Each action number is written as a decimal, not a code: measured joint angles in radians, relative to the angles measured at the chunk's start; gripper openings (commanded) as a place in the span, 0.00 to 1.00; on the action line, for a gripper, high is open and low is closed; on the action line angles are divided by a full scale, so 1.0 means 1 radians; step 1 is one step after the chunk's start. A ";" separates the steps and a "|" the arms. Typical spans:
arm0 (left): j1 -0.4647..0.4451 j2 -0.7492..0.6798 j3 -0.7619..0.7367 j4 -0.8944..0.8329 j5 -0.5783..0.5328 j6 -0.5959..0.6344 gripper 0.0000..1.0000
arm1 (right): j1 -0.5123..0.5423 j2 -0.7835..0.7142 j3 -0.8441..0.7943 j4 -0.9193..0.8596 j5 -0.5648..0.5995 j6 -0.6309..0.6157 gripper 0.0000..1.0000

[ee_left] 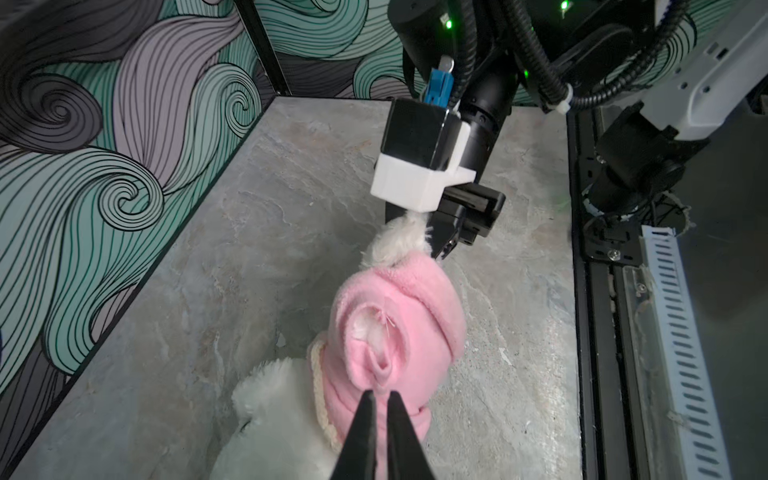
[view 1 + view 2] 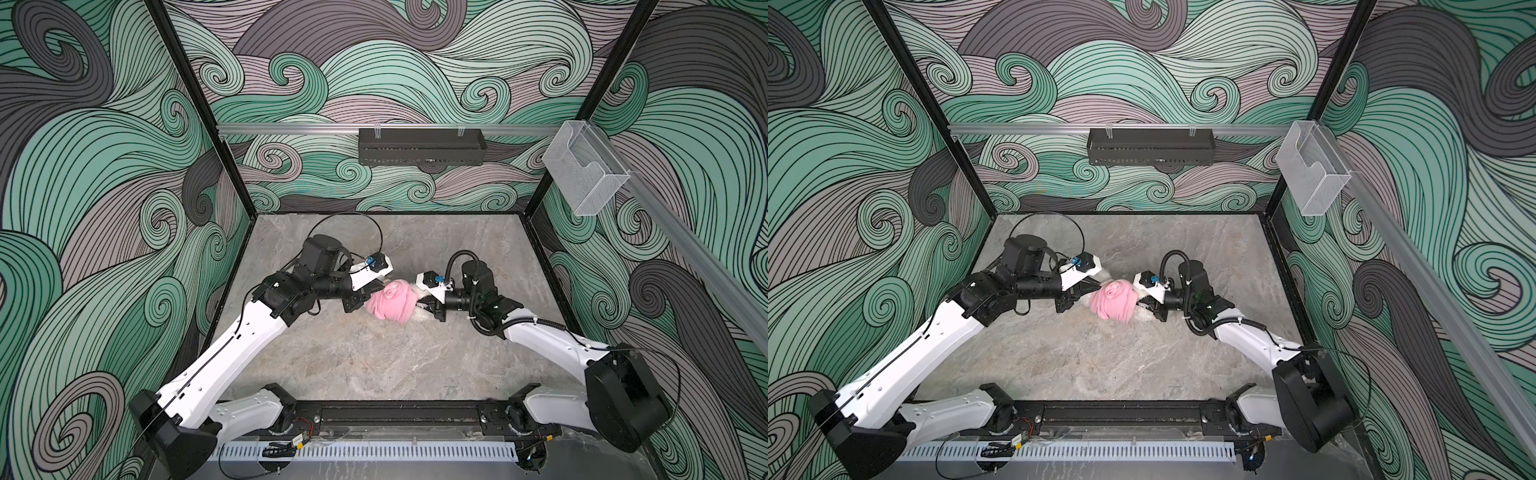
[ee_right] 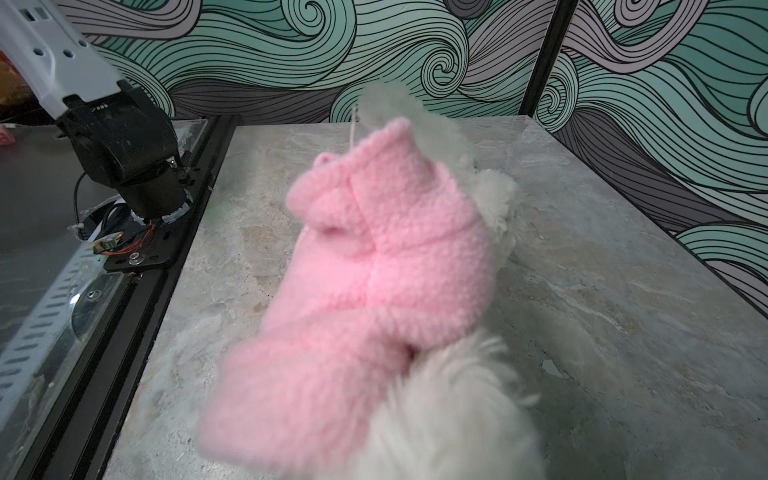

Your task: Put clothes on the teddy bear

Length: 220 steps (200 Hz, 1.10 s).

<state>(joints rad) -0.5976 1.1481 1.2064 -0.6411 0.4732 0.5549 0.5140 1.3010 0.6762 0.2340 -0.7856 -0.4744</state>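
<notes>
The white teddy bear (image 2: 420, 292) (image 2: 1143, 292) lies on its side mid-table, with a pink shirt (image 2: 392, 305) (image 2: 1115, 303) bunched round its body. In the left wrist view its head (image 1: 282, 415) lies near the camera and one leg (image 1: 395, 245) points away. My left gripper (image 1: 380, 395) (image 2: 368, 297) is at the head end, jaws nearly together, empty, just short of the pink shirt (image 1: 395, 332). My right gripper (image 1: 419, 222) (image 2: 424, 307) is closed on the far leg. In the right wrist view white fur (image 3: 449, 415) and the shirt (image 3: 374, 270) hide its fingers.
The grey stone tabletop (image 2: 374, 365) is walled on three sides. A black tray (image 2: 419, 151) hangs on the back rail and a clear plastic box (image 2: 586, 170) on the right rail. The arms' black base rail (image 2: 390, 413) runs along the front edge.
</notes>
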 measured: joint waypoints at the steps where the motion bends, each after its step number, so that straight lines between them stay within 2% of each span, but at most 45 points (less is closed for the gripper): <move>1: -0.001 0.004 0.000 -0.002 0.001 0.004 0.09 | 0.001 0.000 0.000 -0.001 0.000 -0.002 0.00; 70: -0.046 0.153 0.039 -0.064 -0.001 0.179 0.08 | 0.023 0.000 0.000 0.013 -0.008 -0.023 0.00; 155: -0.049 0.169 0.039 0.019 -0.070 0.178 0.31 | 0.023 0.000 -0.001 0.042 -0.008 -0.014 0.00; 220: -0.049 0.209 0.049 0.041 -0.058 0.159 0.40 | 0.023 0.000 -0.002 0.057 -0.009 0.010 0.00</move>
<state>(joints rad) -0.6468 1.3567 1.2556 -0.5999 0.4149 0.7143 0.5369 1.3010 0.6743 0.2913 -0.7948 -0.4648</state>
